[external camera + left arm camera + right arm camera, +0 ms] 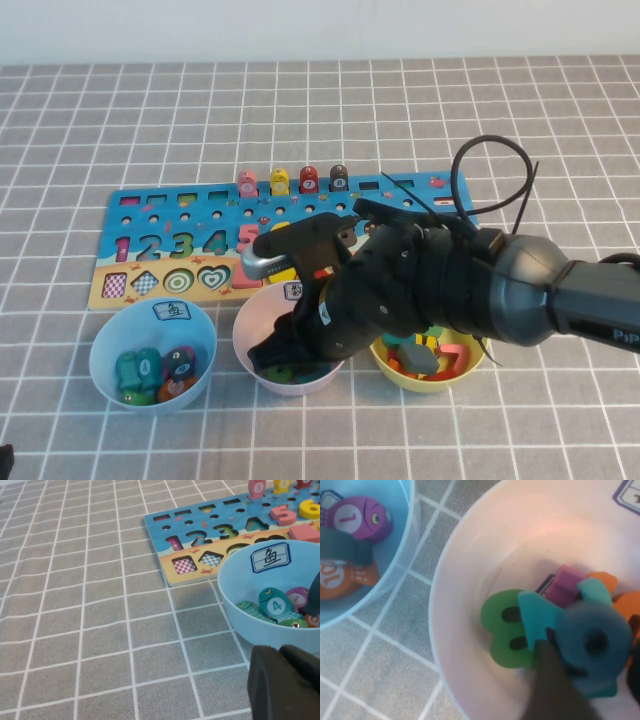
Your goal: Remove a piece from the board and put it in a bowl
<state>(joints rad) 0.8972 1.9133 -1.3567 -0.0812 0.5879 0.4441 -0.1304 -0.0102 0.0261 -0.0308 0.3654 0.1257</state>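
ITEM: the piece (592, 640), dark blue numeral "9"
- Location: off the board (150, 215), low inside the pink bowl (250, 330), above a green "8" (507, 630) and a teal piece (535, 615) (blurred, very close to the wrist camera).
- Right gripper (285, 355): reaching down into the pink bowl. Whether it clamps the piece or stands apart from it cannot be told.
- Left gripper (282, 685): parked low beside the light blue bowl (235, 605), state not readable.
- Step in hand, as judged: release into the bowl.
- Handling note: let go fully while low and central over the bowl floor. Then lift straight up, clear of the rim, so nothing tips or rides out
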